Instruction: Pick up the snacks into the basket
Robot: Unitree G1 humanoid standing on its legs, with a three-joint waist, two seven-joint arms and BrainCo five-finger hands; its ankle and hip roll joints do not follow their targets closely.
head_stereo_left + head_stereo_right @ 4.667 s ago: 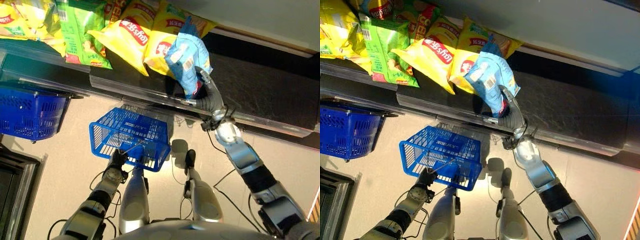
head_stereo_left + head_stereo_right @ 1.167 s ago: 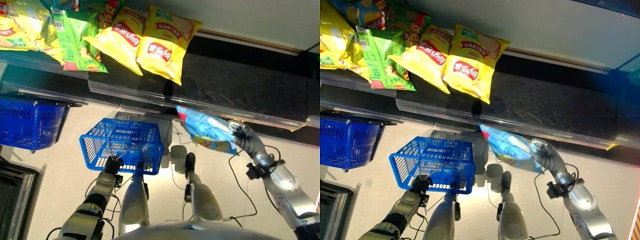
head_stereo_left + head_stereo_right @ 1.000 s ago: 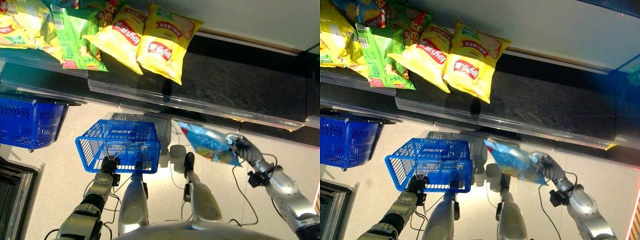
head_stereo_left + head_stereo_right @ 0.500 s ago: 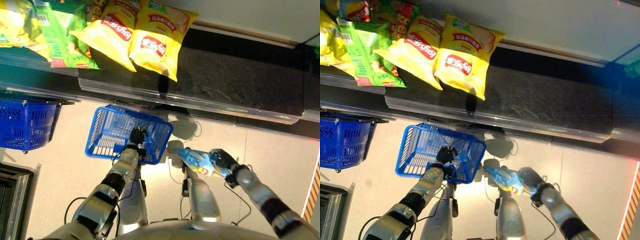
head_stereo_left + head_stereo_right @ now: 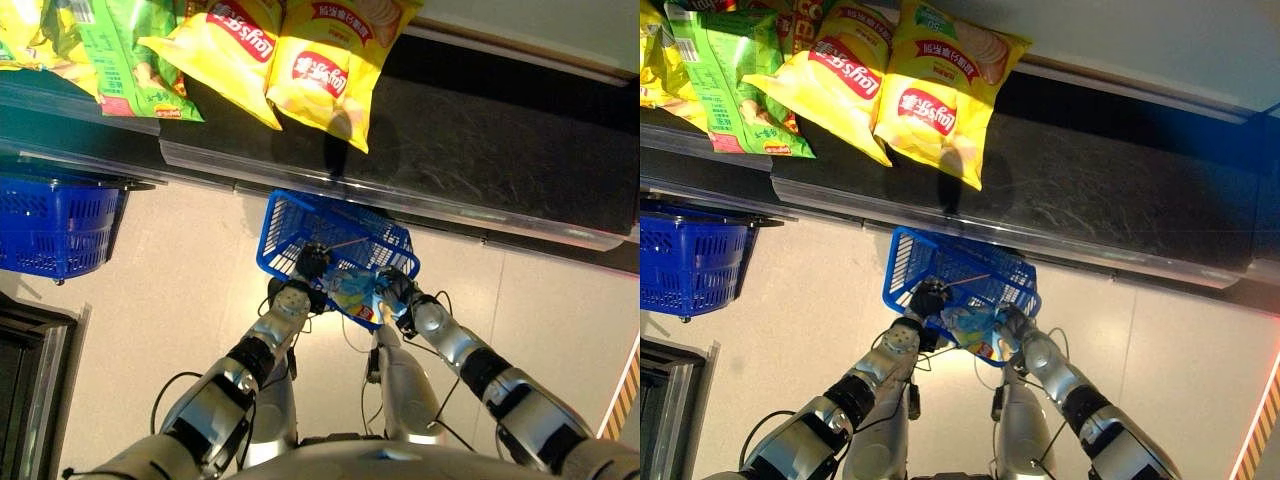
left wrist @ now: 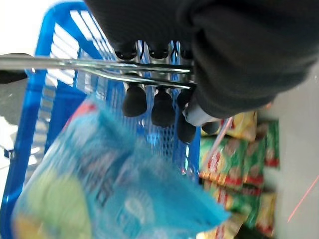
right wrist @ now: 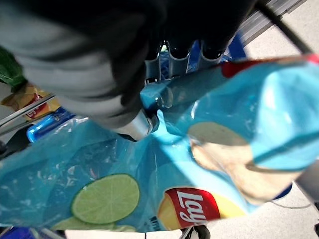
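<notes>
1. Progress: the light blue snack bag (image 5: 352, 293) sits at the near rim of the blue basket (image 5: 300, 220), not yet released; more snack bags (image 5: 320, 65) lie on the shelf (image 5: 480, 150) above, so much appears left to do.
2. The left hand (image 5: 310, 262) has its fingers (image 6: 134, 99) curled round the basket's wire handle (image 6: 75, 64), holding it up below the shelf edge.
3. The right hand (image 5: 1012, 325) reaches in from the right, its thumb (image 7: 137, 127) and fingers pinching the bag over the basket.

blue chip bag (image 6: 94, 189): blurred, edge-cut | right hand (image 7: 134, 124): fingers seemingly hidden behind bag
</notes>
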